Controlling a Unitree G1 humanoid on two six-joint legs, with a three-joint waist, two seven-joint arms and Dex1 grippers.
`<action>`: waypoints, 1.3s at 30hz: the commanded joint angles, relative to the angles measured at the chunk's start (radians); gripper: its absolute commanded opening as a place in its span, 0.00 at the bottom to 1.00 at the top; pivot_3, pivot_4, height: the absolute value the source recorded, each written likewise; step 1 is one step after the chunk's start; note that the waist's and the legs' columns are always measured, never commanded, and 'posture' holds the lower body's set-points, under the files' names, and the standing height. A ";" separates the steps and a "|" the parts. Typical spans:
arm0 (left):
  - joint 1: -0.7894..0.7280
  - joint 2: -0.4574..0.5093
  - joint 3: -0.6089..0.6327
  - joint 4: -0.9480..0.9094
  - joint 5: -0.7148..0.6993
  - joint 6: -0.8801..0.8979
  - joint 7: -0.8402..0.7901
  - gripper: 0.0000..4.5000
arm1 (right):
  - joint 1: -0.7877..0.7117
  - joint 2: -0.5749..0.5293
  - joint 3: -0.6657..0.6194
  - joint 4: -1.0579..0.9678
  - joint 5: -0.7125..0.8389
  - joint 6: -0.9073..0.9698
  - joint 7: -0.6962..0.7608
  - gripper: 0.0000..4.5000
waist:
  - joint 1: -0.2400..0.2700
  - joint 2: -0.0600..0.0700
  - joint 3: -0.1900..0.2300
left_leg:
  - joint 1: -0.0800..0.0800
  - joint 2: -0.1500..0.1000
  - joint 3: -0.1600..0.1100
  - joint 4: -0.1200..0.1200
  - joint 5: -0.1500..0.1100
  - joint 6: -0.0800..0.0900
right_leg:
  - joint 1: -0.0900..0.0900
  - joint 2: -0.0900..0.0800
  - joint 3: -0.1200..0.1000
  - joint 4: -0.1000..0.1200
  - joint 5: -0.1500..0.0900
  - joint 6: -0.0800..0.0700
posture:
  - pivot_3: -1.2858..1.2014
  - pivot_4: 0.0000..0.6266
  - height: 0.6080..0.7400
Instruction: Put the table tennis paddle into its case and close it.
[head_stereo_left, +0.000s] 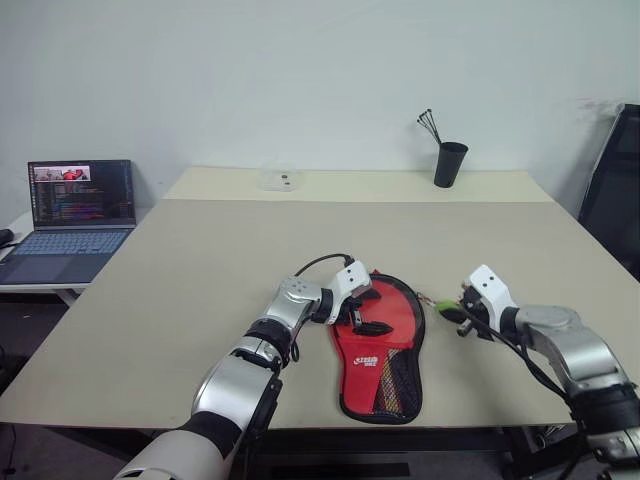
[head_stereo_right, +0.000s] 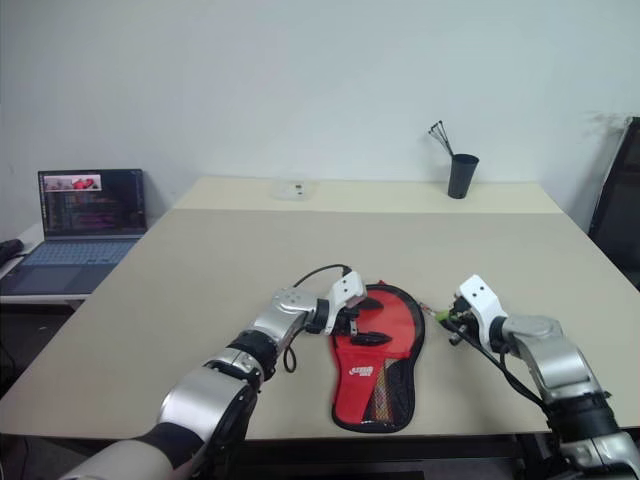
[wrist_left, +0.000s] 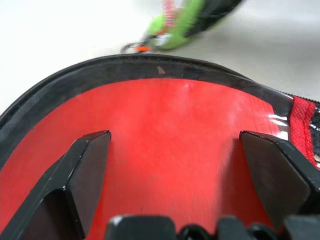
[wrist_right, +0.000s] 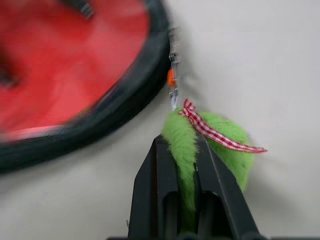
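- One open grey laptop (head_stereo_left: 70, 215) with a lit screen sits on a low side surface at far left, off the counter.
- One beige counter (head_stereo_left: 200, 260) carries everything else; a small clear object (head_stereo_left: 280, 179) lies near its far edge.
- One left claw (head_stereo_left: 362, 314), its two black fingers (wrist_left: 85, 172) spread wide, rests over the round end of the case, both fingers over the red face.
- One paddle-shaped soft case (head_stereo_left: 385, 345), red with a white logo, black mesh and a black zipper rim, lies flat near the counter's front edge, its narrow end towards the robot. Whether the paddle is inside, I cannot tell.
- One fuzzy green tag (wrist_right: 210, 137) with a red-checked ribbon hangs on a short chain from the case's rim, just right of it.
- One right claw (head_stereo_left: 462, 318), fingers pressed together, pinches that tag.
- One black cup (head_stereo_left: 450, 164) holding thin dark sticks stands at the far right.
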 joint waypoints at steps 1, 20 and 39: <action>0.036 0.003 -0.043 0.040 0.048 0.026 -0.015 1.00 | 0.071 -0.067 -0.058 -0.150 0.047 0.072 0.029 0.00 | 0.001 0.001 -0.001 | 0.000 0.000 0.000 0.000 0.000 0.000 | 0.000 0.000 0.000 0.000 0.000 0.000 | 0.52 0.24 1.00; 0.025 -0.054 -0.042 0.042 0.053 0.017 0.004 1.00 | 0.565 -0.191 -0.177 -0.799 0.332 0.334 0.027 0.00 | 0.013 0.001 -0.003 | 0.003 0.000 -0.003 0.001 0.000 0.000 | 0.006 -0.001 -0.002 -0.003 0.000 0.001 | 0.52 0.24 1.00; 0.009 -0.077 -0.037 0.051 0.061 0.018 0.050 1.00 | 0.822 -0.191 -0.254 -1.027 0.573 0.385 0.000 0.00 | 0.020 0.000 -0.004 | 0.006 0.001 -0.005 0.000 0.000 0.000 | 0.010 -0.002 -0.004 -0.005 -0.001 0.001 | 0.52 0.24 1.00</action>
